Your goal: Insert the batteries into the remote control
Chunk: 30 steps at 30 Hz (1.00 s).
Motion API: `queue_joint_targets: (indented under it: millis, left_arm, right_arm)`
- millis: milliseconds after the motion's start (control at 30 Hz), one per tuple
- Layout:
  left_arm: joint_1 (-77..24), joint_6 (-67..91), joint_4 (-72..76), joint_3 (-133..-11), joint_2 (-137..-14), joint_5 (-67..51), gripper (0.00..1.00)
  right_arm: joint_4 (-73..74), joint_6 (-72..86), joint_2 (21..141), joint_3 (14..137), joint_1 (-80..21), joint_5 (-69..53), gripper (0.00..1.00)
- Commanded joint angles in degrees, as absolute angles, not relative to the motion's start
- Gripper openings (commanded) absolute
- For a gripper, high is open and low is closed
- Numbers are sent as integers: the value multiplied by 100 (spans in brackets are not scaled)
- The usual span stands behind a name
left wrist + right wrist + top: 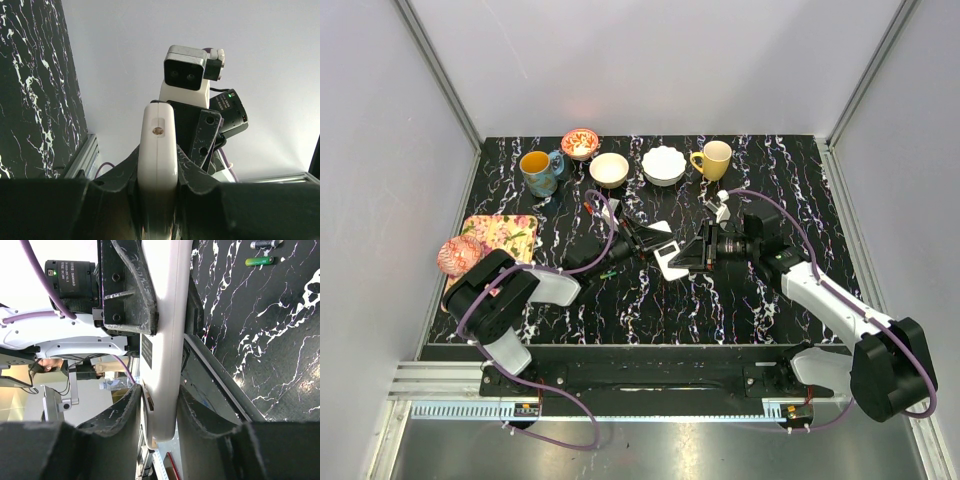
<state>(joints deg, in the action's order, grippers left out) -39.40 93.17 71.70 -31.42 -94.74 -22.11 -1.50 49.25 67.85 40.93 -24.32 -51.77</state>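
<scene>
Though slim, the white remote control (157, 150) looks smooth.

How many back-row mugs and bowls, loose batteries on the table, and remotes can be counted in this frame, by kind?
Mugs: 2, blue mug, yellow mug
Bowls: 3, red bowl, cream bowl, white bowl
Batteries: 2, green battery, grey battery
Remotes: 1, remote control
Total: 8

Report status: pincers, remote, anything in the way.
Left pincer shut on remote. Right pincer shut on remote, opposite end. Two batteries loose on table, not loaded. No obstruction seen.
</scene>
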Motion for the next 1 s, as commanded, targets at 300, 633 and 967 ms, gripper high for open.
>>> queue_joint_targets:
  millis: [300, 633, 967]
  left_arm:
    - [-4025, 9360, 9545, -3419, -9413, -2294, 0]
    - [-4122, 9343, 9545, -3437, -9413, -2241, 0]
    - [-4245, 9299, 9545, -3348, -9431, -1916, 0]
  right_arm:
    - [-61, 4737, 6811, 4228, -2514, -5203, 24]
    - [-606, 5150, 6882, 3982, -2522, -5142, 0]
    - [-1212, 5554, 6803, 3788, -2540, -5133, 0]
